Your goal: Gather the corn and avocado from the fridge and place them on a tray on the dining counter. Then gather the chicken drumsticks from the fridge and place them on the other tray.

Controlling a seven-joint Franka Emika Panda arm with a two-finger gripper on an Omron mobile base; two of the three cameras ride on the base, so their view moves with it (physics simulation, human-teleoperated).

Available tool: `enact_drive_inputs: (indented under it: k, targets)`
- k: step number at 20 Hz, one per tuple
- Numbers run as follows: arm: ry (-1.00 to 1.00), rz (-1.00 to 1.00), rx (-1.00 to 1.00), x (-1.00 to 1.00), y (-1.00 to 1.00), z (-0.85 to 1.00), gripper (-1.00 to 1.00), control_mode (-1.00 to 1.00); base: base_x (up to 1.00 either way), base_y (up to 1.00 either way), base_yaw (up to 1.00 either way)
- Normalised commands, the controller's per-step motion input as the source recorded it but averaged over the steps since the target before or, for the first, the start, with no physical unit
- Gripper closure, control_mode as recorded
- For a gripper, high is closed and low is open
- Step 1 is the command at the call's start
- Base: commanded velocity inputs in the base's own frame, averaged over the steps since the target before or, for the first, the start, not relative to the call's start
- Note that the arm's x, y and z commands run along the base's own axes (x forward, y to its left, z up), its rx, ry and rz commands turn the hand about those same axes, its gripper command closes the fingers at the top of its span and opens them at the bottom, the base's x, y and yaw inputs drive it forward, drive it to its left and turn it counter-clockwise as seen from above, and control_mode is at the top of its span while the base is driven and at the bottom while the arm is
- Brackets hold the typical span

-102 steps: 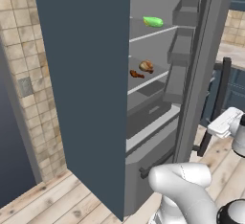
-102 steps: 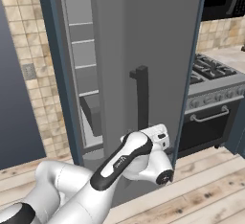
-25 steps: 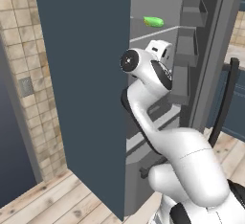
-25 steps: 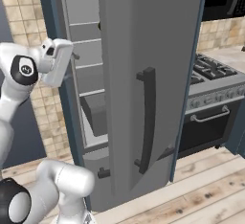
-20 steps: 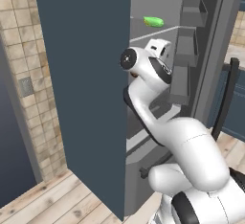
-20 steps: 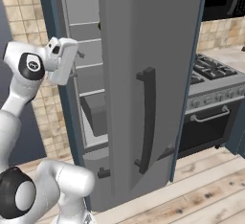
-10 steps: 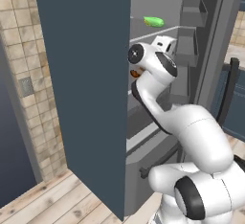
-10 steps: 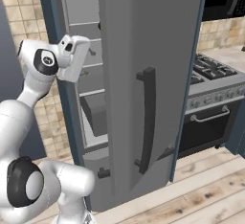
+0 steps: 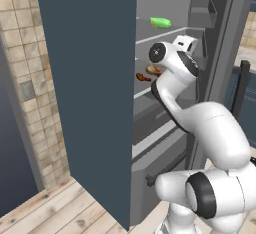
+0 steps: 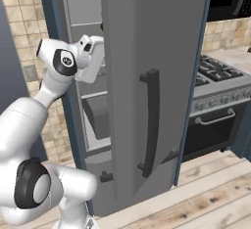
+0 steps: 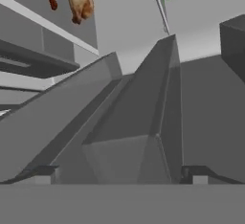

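Fridge (image 9: 100,103) door is open and the arm is reaching in, gripper (image 11: 119,173) spread wide and empty. The corn (image 9: 160,22) sits on the upper shelf at 12 o'clock from the hand, the drumsticks (image 9: 149,73) one shelf down at 11 o'clock. I can't spot any avocado, so by my read everything is left to gather.

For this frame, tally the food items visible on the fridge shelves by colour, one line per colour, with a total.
Green: 1, the green item on the upper shelf.
Brown: 2, the chicken drumsticks on the shelf below, one darker reddish brown, one paler.
Total: 3
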Motion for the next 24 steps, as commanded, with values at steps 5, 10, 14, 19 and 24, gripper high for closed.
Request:
enact_drive_inputs:
  k: [5, 10, 14, 19, 24]
  targets:
    - [-0.01, -0.06, 0.00, -0.13, -0.70, 0.00, -1.00, -1.00, 0.00, 0.00, 0.00]
    - [-0.06, -0.08, 0.00, -0.38, -0.75, 0.00, -1.00, -1.00, 0.00, 0.00, 0.00]
    - [-0.05, -0.08, 0.00, -0.33, -0.80, 0.00, -1.00, -1.00, 0.00, 0.00, 0.00]
    - [-0.04, -0.09, 0.00, -0.33, -0.85, 0.00, -1.00, -1.00, 0.00, 0.00, 0.00]
    - [0.00, -0.09, 0.00, -0.21, -0.93, 0.01, -1.00, -1.00, 0.00, 0.00, 0.00]
